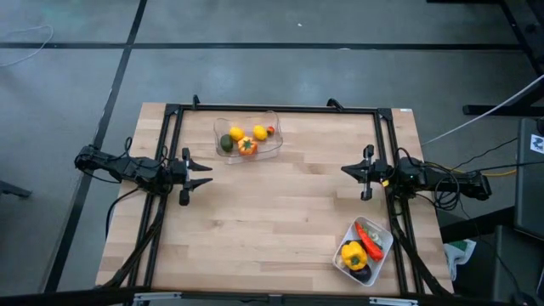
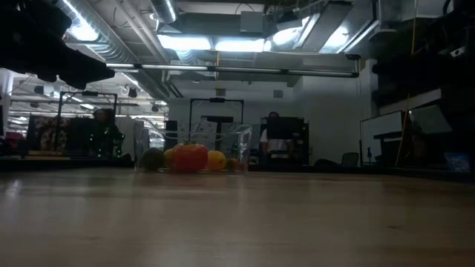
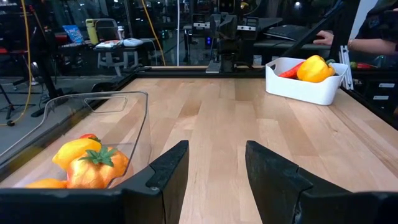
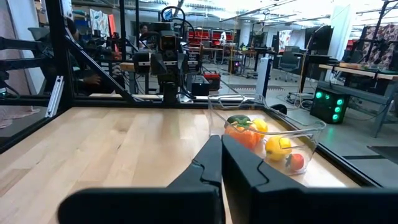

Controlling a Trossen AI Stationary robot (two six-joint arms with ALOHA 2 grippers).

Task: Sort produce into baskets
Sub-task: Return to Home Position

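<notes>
The left gripper [image 1: 210,173] hovers over the left side of the pale wooden table [image 1: 280,212] with its jaws spread apart and empty; the right gripper [image 1: 345,170] hangs over the right side, jaws pressed together on nothing. A clear rectangular plastic tub [image 1: 277,140] at the table's far edge holds two yellow lemons [image 1: 236,133], an orange tomato [image 1: 246,146], a round green piece [image 1: 226,143] and a small red piece [image 1: 271,130]. A white rounded plastic tray [image 1: 347,240] near the right front corner holds a yellow pepper [image 1: 354,253], a red carrot-like piece [image 1: 369,235] and a dark purple piece [image 1: 360,274]
</notes>
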